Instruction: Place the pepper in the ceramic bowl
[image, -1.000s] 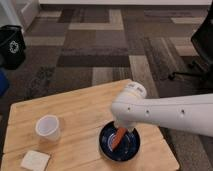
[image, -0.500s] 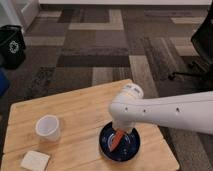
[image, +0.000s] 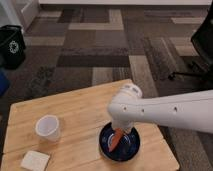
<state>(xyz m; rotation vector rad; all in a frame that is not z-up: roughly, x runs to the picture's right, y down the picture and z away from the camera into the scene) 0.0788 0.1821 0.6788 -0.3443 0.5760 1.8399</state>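
Below, on the wooden table (image: 75, 107) standing over patterned carpet (image: 90, 50), the gripper (image: 119, 131) grasped the pepper (image: 115, 139) above the ceramic bowl (image: 131, 150), beside a white cup (image: 48, 127).

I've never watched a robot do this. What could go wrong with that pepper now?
The pepper hangs tilted from the gripper over the ceramic bowl. On release it might bounce or roll over the shallow rim. The bowl sits near the wooden table edge, so a nudge from the arm could push it off.
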